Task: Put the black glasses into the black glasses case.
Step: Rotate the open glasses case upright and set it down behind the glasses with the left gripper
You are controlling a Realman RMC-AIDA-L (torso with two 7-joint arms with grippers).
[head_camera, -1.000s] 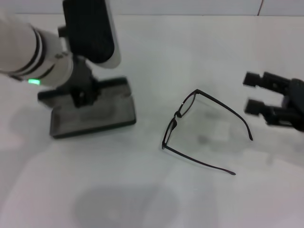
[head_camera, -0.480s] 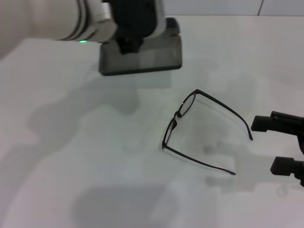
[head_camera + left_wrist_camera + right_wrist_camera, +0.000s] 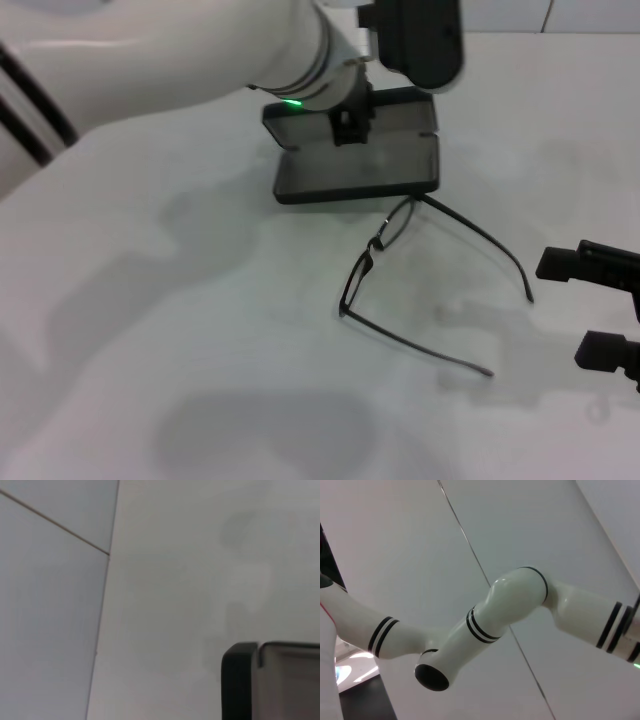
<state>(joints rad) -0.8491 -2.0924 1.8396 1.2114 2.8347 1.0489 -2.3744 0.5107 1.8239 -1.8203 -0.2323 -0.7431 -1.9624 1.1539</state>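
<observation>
**Case close to the glasses, and little room for error**

The left pincer [image 3: 347,122] was clamped on the black glasses case [image 3: 357,160], gripping it at the hinge with the case held open just above the white table [image 3: 150,330]. The near edge of the case hung just beside the black glasses [image 3: 415,275], almost touching the frame's upper corner. The glasses lay unfolded, both arms spread toward the right pincer [image 3: 590,305], which hovered near the table's right edge with its fingers apart and holding nothing.

The likeliest trouble was a nudge: if the case moved any nearer, its edge would probably push the frame and skew it out of an easy pick. The wire frame also lay low on the table (thin, and probably slippery), so a shallow pinch could miss or flick it away. With the arms unfolded, the glasses might overhang the case and block the lid.
</observation>
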